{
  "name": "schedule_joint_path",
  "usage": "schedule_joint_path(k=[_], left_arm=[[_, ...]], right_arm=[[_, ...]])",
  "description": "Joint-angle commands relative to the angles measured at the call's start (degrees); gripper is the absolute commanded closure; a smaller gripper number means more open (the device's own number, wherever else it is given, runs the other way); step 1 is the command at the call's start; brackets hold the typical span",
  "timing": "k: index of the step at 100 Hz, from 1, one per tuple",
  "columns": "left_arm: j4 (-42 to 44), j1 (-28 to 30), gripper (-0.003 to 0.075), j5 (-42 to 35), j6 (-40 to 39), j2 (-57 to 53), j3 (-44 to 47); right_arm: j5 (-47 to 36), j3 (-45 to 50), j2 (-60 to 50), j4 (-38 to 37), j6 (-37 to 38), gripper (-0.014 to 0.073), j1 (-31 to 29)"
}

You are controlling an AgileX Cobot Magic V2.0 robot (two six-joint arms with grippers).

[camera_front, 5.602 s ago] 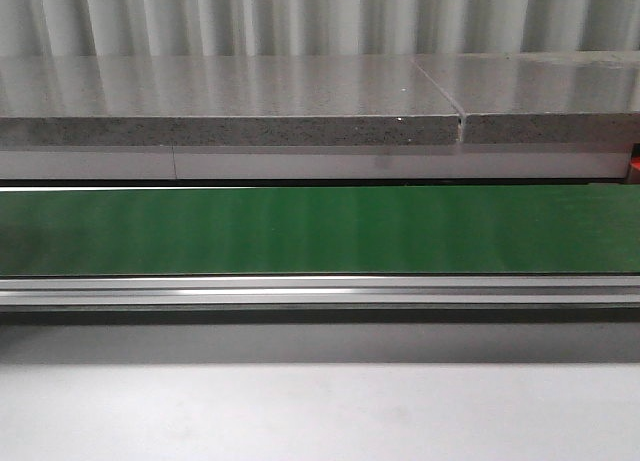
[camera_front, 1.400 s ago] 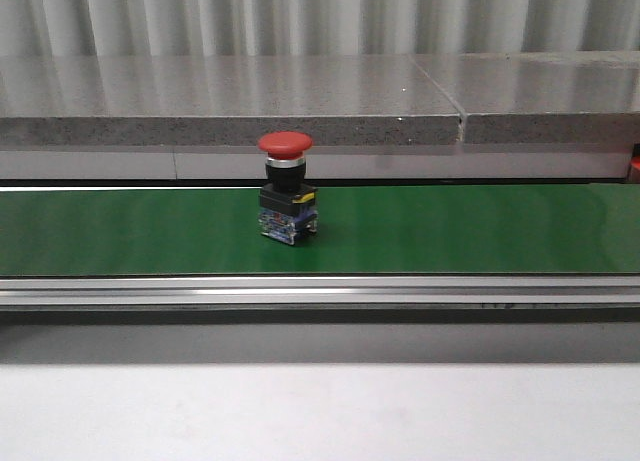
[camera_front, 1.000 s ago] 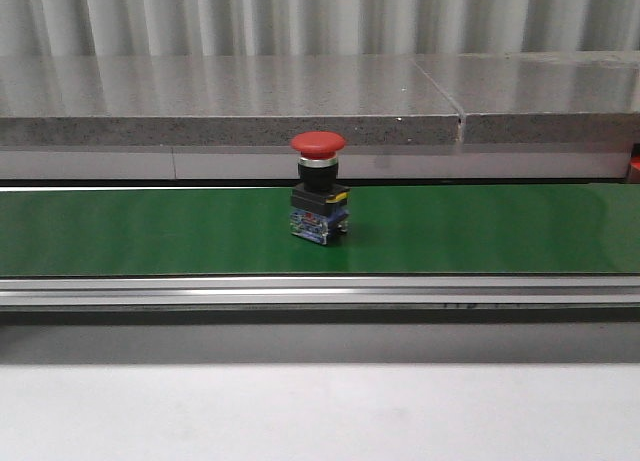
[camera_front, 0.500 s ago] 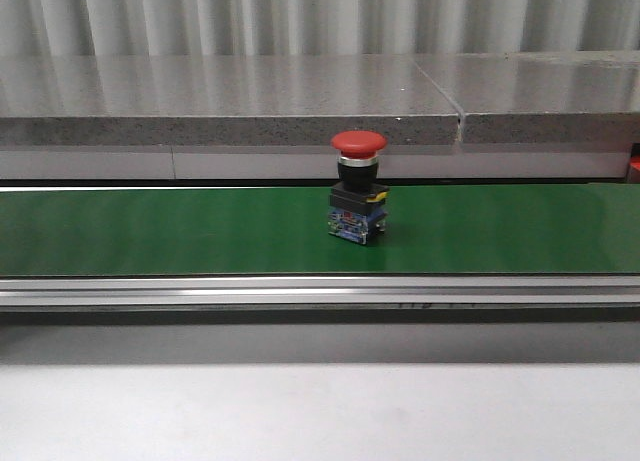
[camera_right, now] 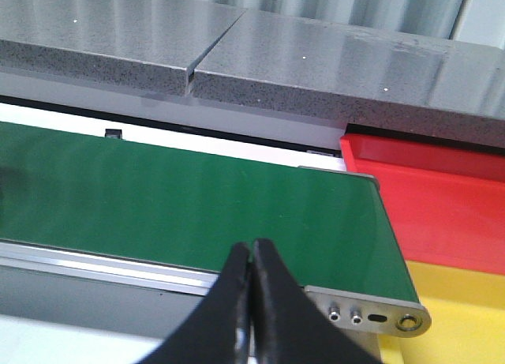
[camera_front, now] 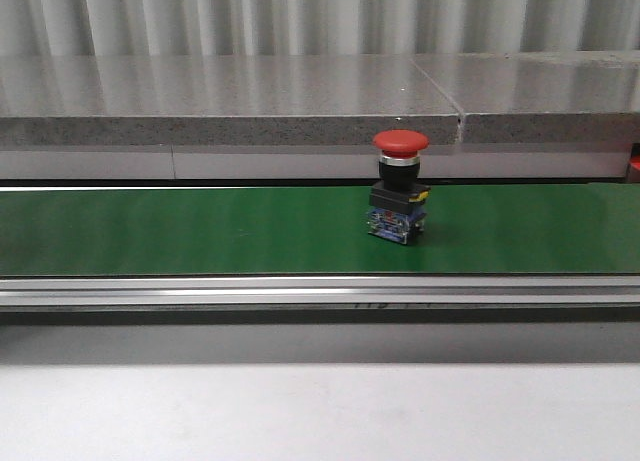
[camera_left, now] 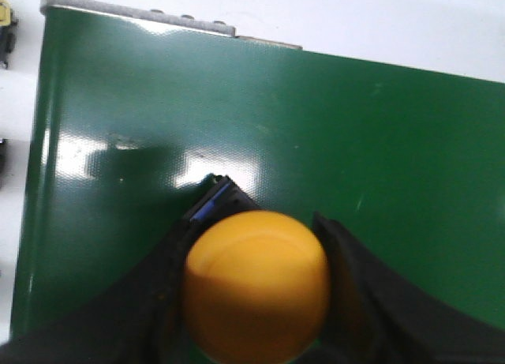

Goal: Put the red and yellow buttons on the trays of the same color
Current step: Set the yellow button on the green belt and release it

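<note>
A: The right gripper point(camera_right: 251, 257) is pinched shut, empty; the left gripper point(camera_left: 256, 301) clasps a round yellow-capped plastic button point(camera_left: 256, 289).

B: The red mushroom-capped plastic button point(camera_front: 400, 186) stands upright at the green conveyor belt's point(camera_front: 150, 231) two o'clock. Opening the right gripper early, above the cap, seems wise.

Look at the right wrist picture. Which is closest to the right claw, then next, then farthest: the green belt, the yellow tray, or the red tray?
1. green belt, right beside the shut right claw.
2. yellow tray, off to the side by the belt's end.
3. red tray, farther back behind the yellow one.
</note>
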Motion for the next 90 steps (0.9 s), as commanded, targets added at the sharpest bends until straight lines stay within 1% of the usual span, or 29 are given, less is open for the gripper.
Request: schedule_joint_path(k=[1,4,11,18,25,30,32,37,42,46,51,68,90], left_arm=[[-1.9,-0.2,0.0729,-0.9,0.1,-1.6,-1.9],[-1.9,-0.2,0.0717,-0.9,0.1,-1.6,-1.9],[-1.8,-0.2,0.0661,-0.6,0.1,-1.6,-1.9],[-1.7,-0.2,0.0572,0.0,0.1,-1.6,-1.9],[-1.3,-0.2,0.0448,0.7,0.1,-1.5,-1.9],[-1.2,-0.2,0.0330,1.2,0.1,-1.5,-1.9],[-1.2,-0.2,0.0300,1.3,0.1,-1.5,-1.9],[-1.2,-0.2,0.0187,1.5,0.1,-1.5,-1.9],[-1.2,-0.2,0.0113,1.8,0.1,-1.5,-1.9],[-1.3,-0.2,0.0074,2.1,0.1,-1.5,-1.9],[-1.4,-0.2,0.0057,2.6,0.1,-1.5,-2.1],[-1.6,-1.0,0.0057,5.0,1.1,-2.1,-4.2],[-1.6,-3.8,0.0057,5.8,2.2,-7.1,-5.5]], right_arm=[[-4.5,-0.4,-0.9,-0.6,-0.2,0.0662,0.0],[-4.5,-0.4,-0.9,-0.6,-0.2,0.0662,0.0],[-4.5,-0.4,-0.9,-0.6,-0.2,0.0662,0.0],[-4.5,-0.4,-0.9,-0.6,-0.2,0.0662,0.0],[-4.5,-0.4,-0.9,-0.6,-0.2,0.0662,0.0],[-4.5,-0.4,-0.9,-0.6,-0.2,0.0662,0.0],[-4.5,-0.4,-0.9,-0.6,-0.2,0.0662,0.0],[-4.5,-0.4,-0.9,-0.6,-0.2,0.0662,0.0],[-4.5,-0.4,-0.9,-0.6,-0.2,0.0662,0.0],[-4.5,-0.4,-0.9,-0.6,-0.2,0.0662,0.0],[-4.5,-0.4,-0.9,-0.6,-0.2,0.0662,0.0],[-4.5,-0.4,-0.9,-0.6,-0.2,0.0662,0.0],[-4.5,-0.4,-0.9,-0.6,-0.2,0.0662,0.0]])
